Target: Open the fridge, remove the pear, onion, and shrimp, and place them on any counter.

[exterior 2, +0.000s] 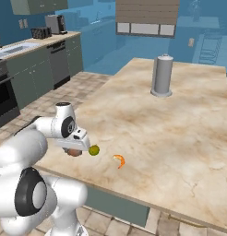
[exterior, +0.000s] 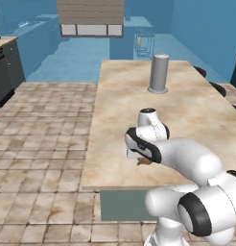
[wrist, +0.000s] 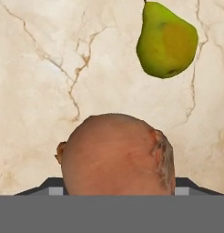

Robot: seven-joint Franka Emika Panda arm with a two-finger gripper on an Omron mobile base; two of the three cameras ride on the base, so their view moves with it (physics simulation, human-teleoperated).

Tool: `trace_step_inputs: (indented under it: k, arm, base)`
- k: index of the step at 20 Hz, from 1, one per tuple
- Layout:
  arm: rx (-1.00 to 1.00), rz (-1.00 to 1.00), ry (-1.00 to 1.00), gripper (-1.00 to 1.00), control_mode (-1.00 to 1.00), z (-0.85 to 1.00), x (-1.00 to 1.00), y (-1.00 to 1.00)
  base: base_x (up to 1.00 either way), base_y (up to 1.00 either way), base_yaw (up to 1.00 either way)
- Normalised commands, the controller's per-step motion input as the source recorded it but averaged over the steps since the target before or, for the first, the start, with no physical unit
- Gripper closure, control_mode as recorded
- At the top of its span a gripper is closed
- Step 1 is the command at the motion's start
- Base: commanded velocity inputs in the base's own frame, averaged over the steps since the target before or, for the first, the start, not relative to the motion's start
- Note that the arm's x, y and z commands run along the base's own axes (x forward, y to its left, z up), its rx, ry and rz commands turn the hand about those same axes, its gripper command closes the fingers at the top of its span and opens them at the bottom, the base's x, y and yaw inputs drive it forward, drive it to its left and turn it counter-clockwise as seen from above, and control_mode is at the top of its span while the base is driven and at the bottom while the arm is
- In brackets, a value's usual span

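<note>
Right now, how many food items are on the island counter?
3. Small yellow-green pear near the counter's near edge; tiny curved orange shrimp just beside it; round reddish-brown onion under the hand, between the fingers.

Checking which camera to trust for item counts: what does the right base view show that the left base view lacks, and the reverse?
Right base view alone: the small yellow-green pear and the thin curved orange shrimp lying on the tan stone-like island counter.

Left base view alone: dark round stools along the counter's far side.

Both: the counter, the upright grey cylinder, and the reddish-brown onion under the hand.
</note>
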Motion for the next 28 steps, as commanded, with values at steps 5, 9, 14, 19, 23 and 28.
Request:
trace_step_inputs:
  k: [5, 9, 14, 19, 23, 28]
  arm:
    - [0.00, 0.00, 0.01, 1.00, -1.00, -0.40, 0.07, 0.04]
    - [0.00, 0.00, 0.00, 1.00, -1.00, -0.27, 0.13, 0.00]
    - [0.00, 0.00, 0.00, 1.00, -1.00, -0.28, 0.14, 0.00]
    - [0.00, 0.00, 0.00, 1.00, -1.00, -0.27, 0.20, 0.00]
    - [0.00, 0.00, 0.00, 1.00, -1.00, -0.23, 0.21, 0.00]
    - [0.00, 0.00, 0.00, -1.00, -1.00, -0.08, 0.04, 0.00]
  base:
    - [0.00, 0.00, 0.00]
    - [0.00, 0.00, 0.00]
    - [0.00, 0.00, 0.00]
    - [0.00, 0.00, 0.00]
    - [0.00, 0.00, 0.00]
    - [0.00, 0.00, 0.00]
